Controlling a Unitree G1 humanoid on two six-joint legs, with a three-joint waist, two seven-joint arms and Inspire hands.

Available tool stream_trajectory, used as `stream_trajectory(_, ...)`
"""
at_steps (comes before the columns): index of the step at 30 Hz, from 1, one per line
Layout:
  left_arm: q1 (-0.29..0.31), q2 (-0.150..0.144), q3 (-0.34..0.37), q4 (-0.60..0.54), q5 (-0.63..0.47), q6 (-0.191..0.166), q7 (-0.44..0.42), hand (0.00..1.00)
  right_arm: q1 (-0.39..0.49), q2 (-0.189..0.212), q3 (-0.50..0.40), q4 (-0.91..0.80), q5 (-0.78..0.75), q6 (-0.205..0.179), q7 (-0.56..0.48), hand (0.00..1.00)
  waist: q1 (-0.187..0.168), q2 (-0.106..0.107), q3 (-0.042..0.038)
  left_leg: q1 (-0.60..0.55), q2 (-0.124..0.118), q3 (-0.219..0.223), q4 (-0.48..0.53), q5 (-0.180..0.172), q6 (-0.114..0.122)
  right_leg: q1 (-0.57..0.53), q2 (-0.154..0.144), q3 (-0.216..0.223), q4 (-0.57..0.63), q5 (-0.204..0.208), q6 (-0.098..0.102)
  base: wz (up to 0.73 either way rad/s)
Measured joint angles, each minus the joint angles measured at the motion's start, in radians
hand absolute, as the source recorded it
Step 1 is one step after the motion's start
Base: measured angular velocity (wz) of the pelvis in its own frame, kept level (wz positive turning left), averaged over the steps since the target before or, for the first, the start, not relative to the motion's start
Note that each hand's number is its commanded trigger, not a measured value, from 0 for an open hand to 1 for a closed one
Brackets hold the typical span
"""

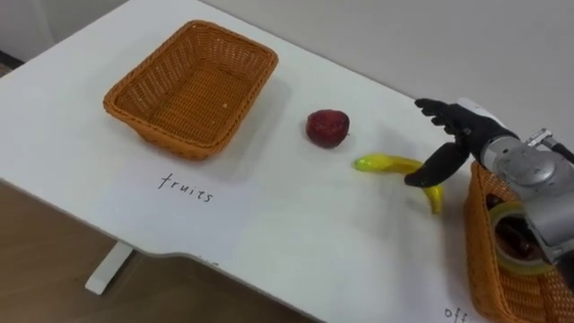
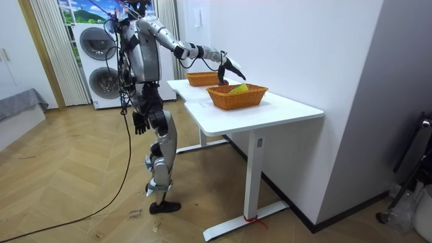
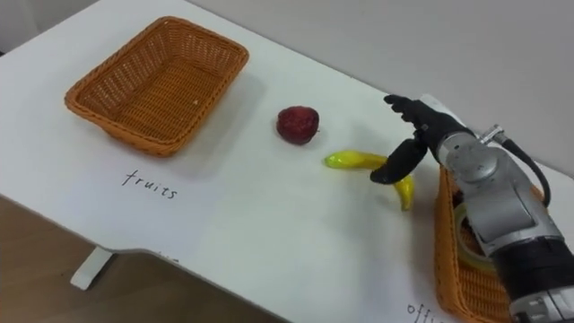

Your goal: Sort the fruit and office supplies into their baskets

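This is looking like a home laundry corner. Stacked washers (image 2: 102, 64) are standing beside a curtain (image 2: 48, 54), and wood flooring (image 2: 67, 175) is running under the white bench (image 2: 283, 111).

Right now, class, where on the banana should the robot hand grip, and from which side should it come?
Probably near the bend of the banana, coming from above: it lies flat on the table, leaving its top and sides free, and the right robot hand hangs open over that bend.
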Motion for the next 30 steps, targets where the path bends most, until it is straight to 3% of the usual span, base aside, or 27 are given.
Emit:
stream_trajectory(4,-0.037,0.002,-0.031,0.003,-0.011,-0.016,0.023,0.00,-0.050,0.000,0.041,0.057,0.004,-0.008,-0.046,0.00,0.006,0.004,0.0040,-0.027,-0.001,-0.004,0.011,0.001,0.001,-0.018,-0.001,-0.007,0.000,0.004,-0.001,0.02)
stream_trajectory(11,-0.070,0.001,-0.072,0.002,-0.014,-0.030,0.024,0.00,-0.061,0.000,0.048,0.094,0.021,-0.036,-0.081,0.00,0.020,0.010,0.0091,-0.033,-0.001,-0.005,0.005,0.001,0.001,-0.028,0.000,-0.005,0.000,0.004,-0.001,0.00)
stream_trajectory(15,-0.078,0.001,-0.111,0.004,-0.054,-0.057,0.037,0.00,-0.076,0.000,0.051,0.144,0.028,-0.054,-0.087,0.00,0.022,0.012,0.0103,-0.050,-0.002,-0.006,0.008,0.002,0.001,-0.047,-0.001,-0.006,0.000,0.004,-0.001,0.00)
stream_trajectory(20,-0.087,0.001,-0.111,0.029,-0.055,-0.077,0.044,0.00,-0.085,0.000,0.065,0.172,0.029,-0.066,-0.092,0.00,0.022,0.015,0.0135,-0.065,-0.001,-0.006,0.012,0.003,0.000,-0.064,-0.001,-0.008,0.000,0.004,-0.001,0.00)
stream_trajectory(30,-0.111,0.001,-0.110,0.062,-0.054,-0.087,0.032,0.00,-0.104,0.000,0.090,0.210,0.027,-0.089,-0.136,0.00,0.024,-0.009,0.0173,-0.122,0.000,-0.006,0.034,0.003,0.000,-0.112,-0.002,-0.017,0.003,0.006,-0.003,0.00)
